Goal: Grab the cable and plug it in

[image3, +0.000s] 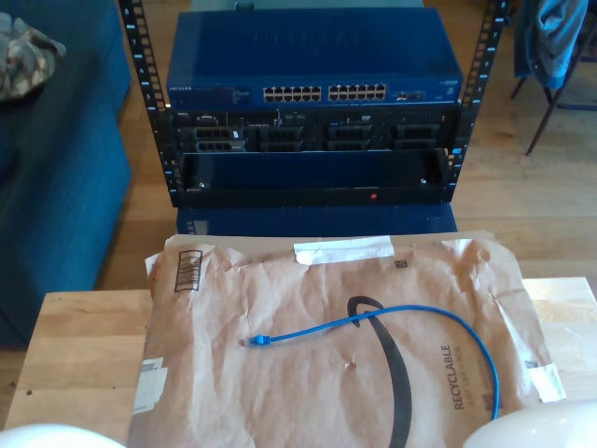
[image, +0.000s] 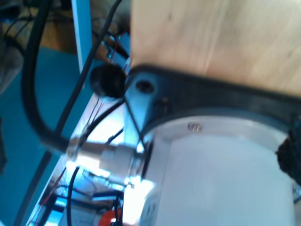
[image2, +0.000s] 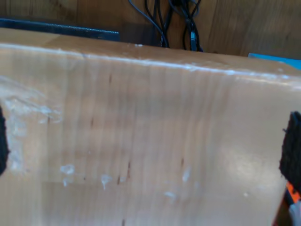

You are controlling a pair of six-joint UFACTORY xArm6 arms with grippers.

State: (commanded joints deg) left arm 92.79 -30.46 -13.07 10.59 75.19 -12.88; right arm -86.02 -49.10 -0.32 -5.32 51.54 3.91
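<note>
A: How far along are we?

B: Judging by the layout, nothing is done yet. The blue network cable [image3: 392, 317] lies untouched on the brown paper mailer [image3: 280, 373], which covers the wooden table [image3: 70, 345]. Grabbing and plugging both remain.

A: Where does it run?

B: In the exterior view, one small plug [image3: 256, 342] sits toward nine o'clock of the mailer's middle. The cable arcs up through the centre, then curves down toward five o'clock, where it passes behind a white arm part [image3: 536, 427].

A: And the target?

B: At twelve o'clock stands a blue network switch [image3: 312, 61] in a rack [image3: 154, 112], its port row [image3: 324, 92] facing us, well apart from the cable.

A: The tools?

B: My first tool and my second tool: I cannot tell whether either is spread or pressed together. Neither wrist view shows anything pinched.
</note>
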